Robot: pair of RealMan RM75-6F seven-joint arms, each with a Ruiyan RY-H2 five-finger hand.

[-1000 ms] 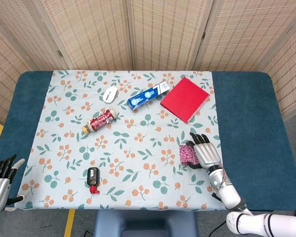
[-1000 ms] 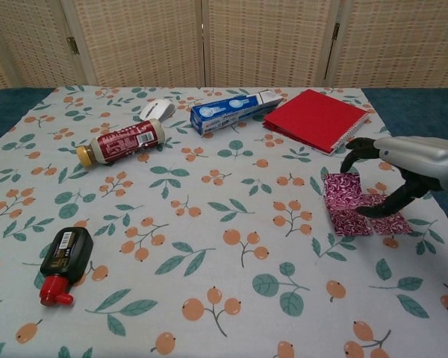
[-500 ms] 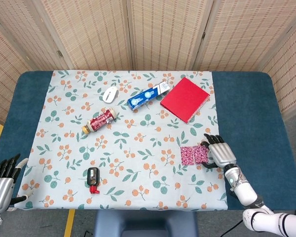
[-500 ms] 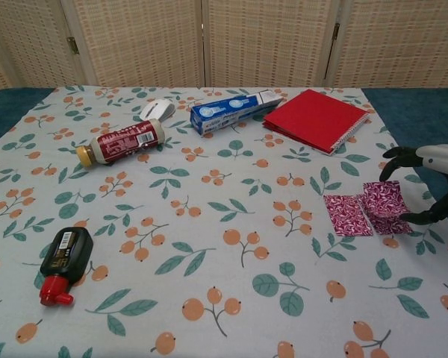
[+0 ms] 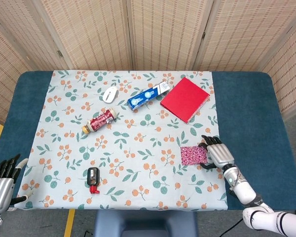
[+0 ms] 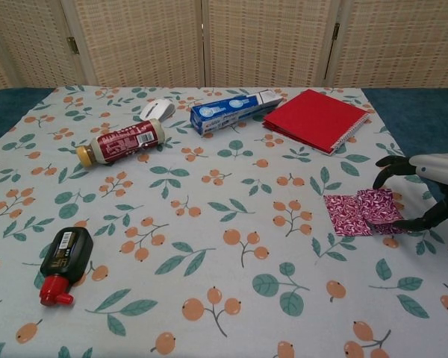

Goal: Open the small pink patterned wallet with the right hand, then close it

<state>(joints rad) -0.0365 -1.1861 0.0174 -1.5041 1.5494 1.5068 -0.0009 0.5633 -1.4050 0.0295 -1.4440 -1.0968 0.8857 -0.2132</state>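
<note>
The worktop (image 5: 29,94) carries a floral cloth (image 5: 64,143) with everything laid on it. Largest of the loose things is a red notebook (image 5: 185,99) at the far right, then a blue toothpaste box (image 5: 148,96), a red bottle (image 5: 101,121) lying on its side, a white mouse (image 5: 110,94) and a small black bottle with a red cap (image 5: 92,179) near the front.

The wallet (image 6: 358,212) lies near the right front edge of the cloth, its right flap raised and held up over the right half, the left half uncovered. It looks thin, light and soft, hinged at a middle fold, so it would likely slide if pushed; the free edge of the raised flap seems the place to take hold.

The right hand (image 6: 425,195) curls round that flap, fingers over its far edge and thumb at the near edge, apparently gripping it. The left hand (image 5: 2,180) hangs off the front left corner, holding nothing, fingers apart.
</note>
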